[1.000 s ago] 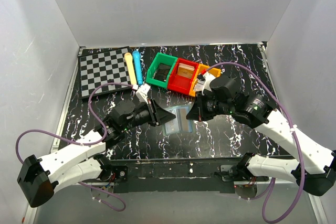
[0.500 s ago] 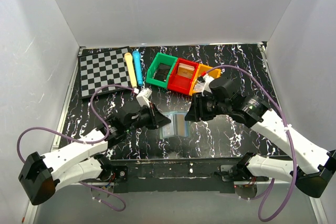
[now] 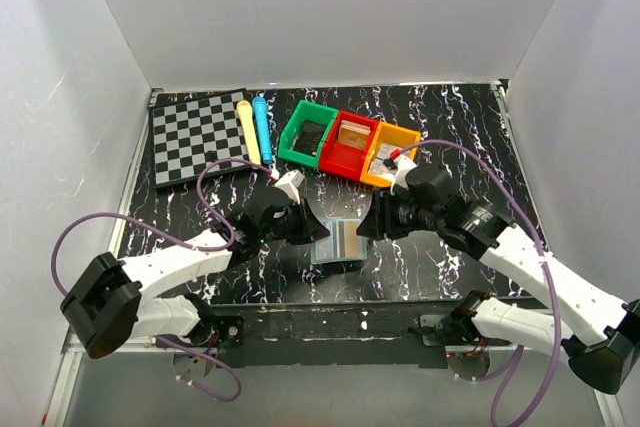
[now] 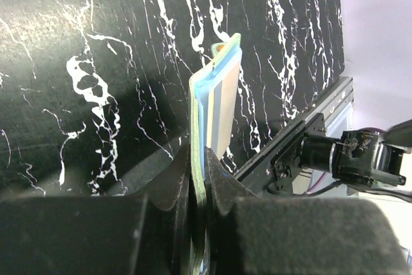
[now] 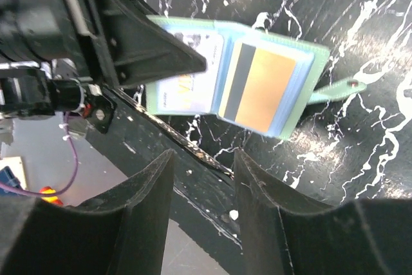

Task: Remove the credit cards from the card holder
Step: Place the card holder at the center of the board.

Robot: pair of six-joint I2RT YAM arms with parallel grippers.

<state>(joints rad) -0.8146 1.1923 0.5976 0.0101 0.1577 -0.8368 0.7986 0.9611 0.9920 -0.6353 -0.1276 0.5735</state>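
Observation:
The card holder (image 3: 338,240) is a pale blue two-panel sleeve with teal edging, held open above the table's near middle. My left gripper (image 3: 312,230) is shut on its left edge; in the left wrist view the holder (image 4: 215,104) stands edge-on between the jaws. In the right wrist view the holder (image 5: 193,75) shows a tan-orange credit card (image 5: 261,88) with a dark stripe in its right panel and a pale card (image 5: 177,85) in the left panel. My right gripper (image 3: 366,228) is open and empty just right of the holder, apart from it.
Green (image 3: 307,133), red (image 3: 349,144) and orange (image 3: 391,155) bins stand in a row behind the grippers. A checkerboard (image 3: 198,135) lies at the back left with a yellow tube (image 3: 247,131) and a blue tube (image 3: 263,128) beside it. The table's metal front rail (image 3: 340,312) runs below the holder.
My left gripper has come down and closed on the holder. My right gripper has come down and nearer, close to the holder's right side.

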